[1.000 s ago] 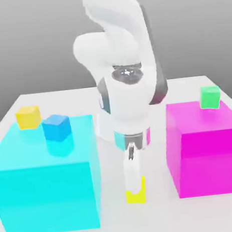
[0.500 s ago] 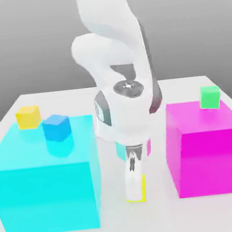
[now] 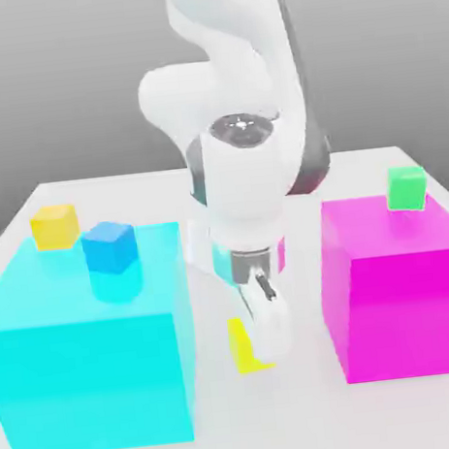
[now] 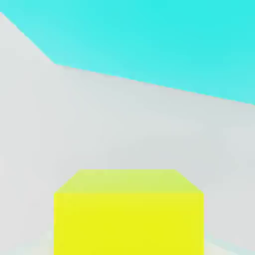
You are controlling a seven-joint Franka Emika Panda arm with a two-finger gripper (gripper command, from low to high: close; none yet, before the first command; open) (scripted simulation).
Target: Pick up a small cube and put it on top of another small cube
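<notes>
**Lemon-yellow cube clamped and lifted off the table**

On the exterior view's left stands the big cyan block [image 3: 89,340], with a small orange-yellow cube [image 3: 54,227] at the back of its top and a small blue cube [image 3: 109,247] on its top. None of these has shifted over the last second.

In the middle, between the two big blocks, the change shows. A second ago the gripper [image 3: 259,347] stood straight over the small cube [image 3: 243,345] as it sat square on the table [image 3: 289,426]. Now the wrist has rolled, the fingers are clenched on the cube, and the cube hangs tilted and a little higher, seemingly clear of the surface. In the hand view it sits close against the camera, with the cyan block beyond.

On the right, the big magenta block [image 3: 397,298] carries a small green cube [image 3: 406,188], unmoved.

The pick appears done; what remains is carrying the cube to another small cube and setting it squarely on top.
</notes>
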